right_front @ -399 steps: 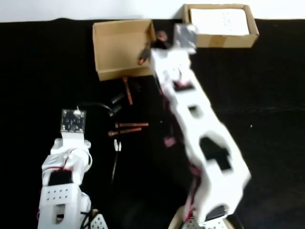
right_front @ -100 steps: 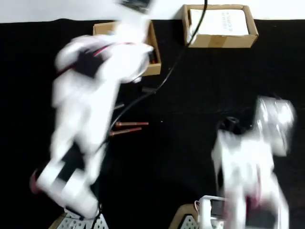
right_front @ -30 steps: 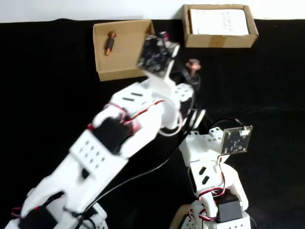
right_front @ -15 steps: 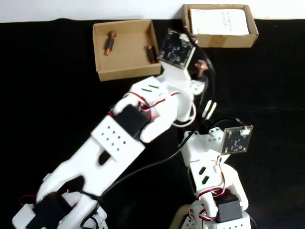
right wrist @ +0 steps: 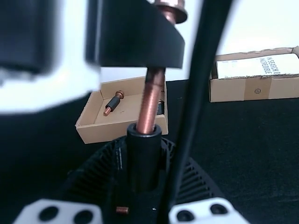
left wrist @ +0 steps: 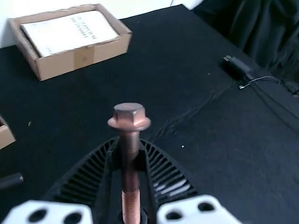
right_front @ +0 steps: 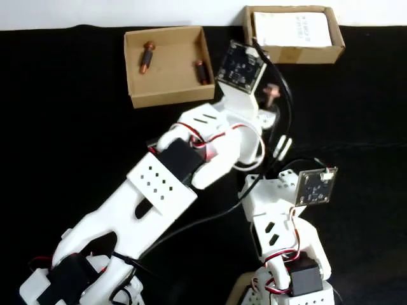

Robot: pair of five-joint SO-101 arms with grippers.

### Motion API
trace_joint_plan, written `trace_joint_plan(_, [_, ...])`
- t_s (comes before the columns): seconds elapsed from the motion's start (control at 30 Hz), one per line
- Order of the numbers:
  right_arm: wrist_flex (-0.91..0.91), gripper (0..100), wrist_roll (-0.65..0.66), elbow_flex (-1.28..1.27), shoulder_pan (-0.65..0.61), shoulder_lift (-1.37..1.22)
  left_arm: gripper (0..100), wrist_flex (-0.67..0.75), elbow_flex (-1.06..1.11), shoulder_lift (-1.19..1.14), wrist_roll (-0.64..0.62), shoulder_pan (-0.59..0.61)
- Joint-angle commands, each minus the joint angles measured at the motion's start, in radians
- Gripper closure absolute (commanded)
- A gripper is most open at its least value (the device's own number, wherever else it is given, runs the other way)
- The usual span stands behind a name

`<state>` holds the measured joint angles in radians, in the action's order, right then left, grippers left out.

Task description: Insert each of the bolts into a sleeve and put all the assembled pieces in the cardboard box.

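— Left gripper (left wrist: 127, 158) has carried the copper hex-head bolt (left wrist: 129, 122) rightward, its ribbed fingers clamped on the shank.
— The cardboard box (right_front: 166, 86)?
— It holds 2 assembled pieces (right_front: 147, 56).
— Right gripper (right wrist: 142, 156)?
— Closed around the smooth black sleeve (right wrist: 143, 170), with the bolt's tip entering it.
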<state>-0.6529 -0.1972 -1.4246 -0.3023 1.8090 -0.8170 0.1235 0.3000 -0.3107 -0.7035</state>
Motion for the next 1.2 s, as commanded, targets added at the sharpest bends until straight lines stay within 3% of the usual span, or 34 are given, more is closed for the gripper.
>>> trace_joint_plan(0.0, [0.019, 99.1, -0.003, 0.005, -0.002, 0.008, 99, -0.011, -0.013, 0.058, -0.002, -0.007])
trace_joint_plan(0.13, [0.019, 99.1, -0.003, 0.005, -0.002, 0.007, 99, -0.078, -0.007, 0.059, 0.009, -0.016])
trace_joint_plan(0.3, [0.019, 99.1, -0.003, 0.005, -0.002, 0.005, 99, -0.241, -0.005, 0.119, 0.247, -0.081])
trace_joint_plan(0.4, [0.019, 99.1, -0.003, 0.005, -0.002, 0.005, 99, -0.276, -0.005, 0.140, 0.262, -0.070])
trace_joint_plan(0.53, [0.019, 99.1, -0.003, 0.005, -0.002, 0.002, 89, -0.350, -0.005, 0.148, 0.249, 0.021])
trace_joint_plan(0.67, [0.021, 99.1, -0.002, 0.005, -0.002, -0.001, 82, -0.537, -0.045, 0.150, 0.193, 0.102])
trace_joint_plan(0.87, [0.025, 99.1, 0.000, 0.007, -0.002, -0.030, 82, -0.778, -0.182, 0.154, 0.196, 0.127])
trace_joint_plan(0.97, [0.053, 99.1, 0.000, 0.035, -0.002, -0.117, 83, -0.832, -0.203, 0.220, 0.198, 0.176])
trace_joint_plan(1.07, [0.130, 99.1, 0.000, 0.133, -0.002, -0.248, 86, -0.829, -0.165, 0.355, 0.204, 0.298])
trace_joint_plan(1.17, [0.193, 99.1, 0.000, 0.274, -0.002, -0.450, 94, -0.798, 0.015, 0.510, 0.302, 0.476])
